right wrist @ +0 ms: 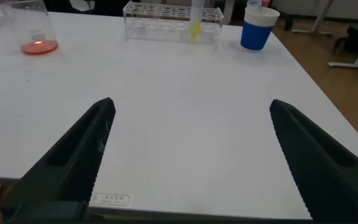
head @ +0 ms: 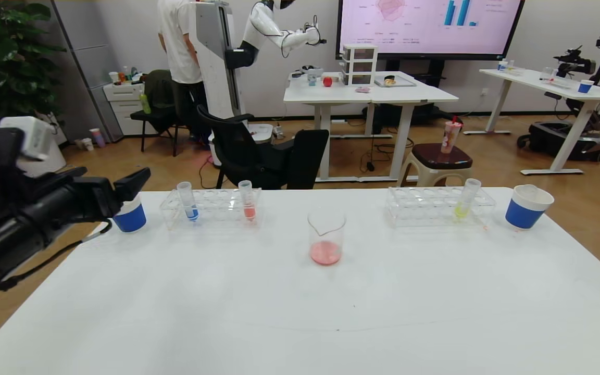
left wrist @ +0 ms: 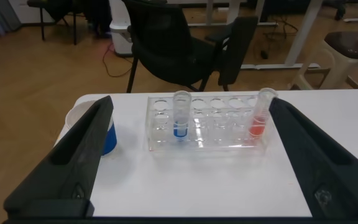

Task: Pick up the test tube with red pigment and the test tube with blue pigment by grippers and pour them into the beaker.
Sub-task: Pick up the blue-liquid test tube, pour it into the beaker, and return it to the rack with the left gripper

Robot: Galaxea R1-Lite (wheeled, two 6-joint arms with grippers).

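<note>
Ahead of the left end effector (left wrist: pixel 185 155), spread wide and empty, the test tube with blue pigment (left wrist: pixel 180 115) is racked upright; the right end effector (right wrist: pixel 188 155) is likewise held wide and empty

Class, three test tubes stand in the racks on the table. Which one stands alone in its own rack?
The yellow-liquid tube, alone in the right-hand rack. The test tube with blue pigment and the red-liquid tube share the left rack.

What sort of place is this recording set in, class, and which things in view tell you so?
Most likely a robotics lab in an office-style room. A white table holds a chemistry set-up: clear racks with the test tube with blue pigment, and the beaker. Behind stand another white robot and a big chart screen.
</note>
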